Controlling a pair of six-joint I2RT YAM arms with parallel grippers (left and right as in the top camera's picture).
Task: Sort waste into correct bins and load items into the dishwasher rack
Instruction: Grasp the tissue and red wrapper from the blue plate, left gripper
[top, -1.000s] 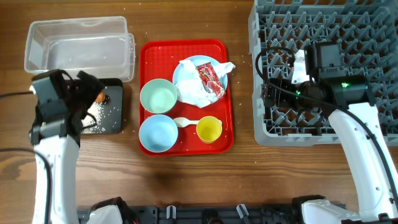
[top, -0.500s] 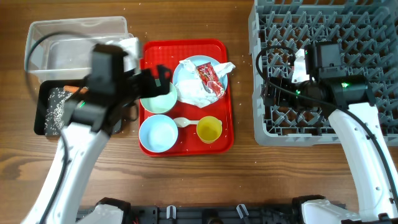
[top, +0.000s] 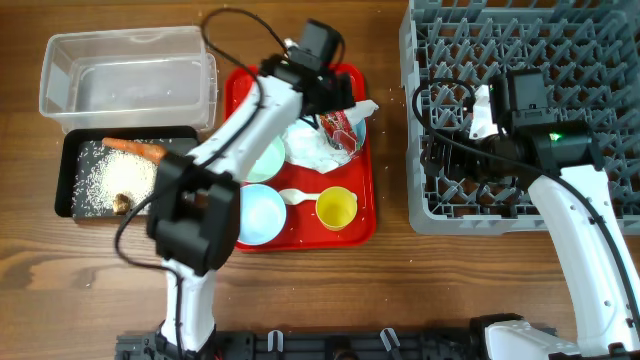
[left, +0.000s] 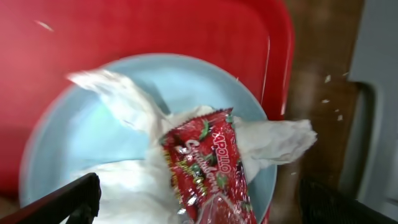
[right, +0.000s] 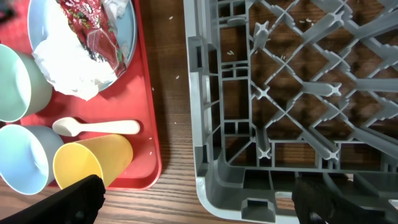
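Step in hand, as I judge it, is waste sorting. The left gripper, jaws wide apart and empty, hangs over the red snack wrapper. The wrapper lies on the crumpled napkin on the pale blue plate. Its long axis runs across the line between the fingers, so they straddle its narrow width. The next move calls for descending, closing on the wrapper alone, then carrying it to the clear tub. The right gripper, also spread and empty, hovers at the dishwasher rack edge.

Wrapper, napkin cover plate; spoon close against cup; bare table beside rack.
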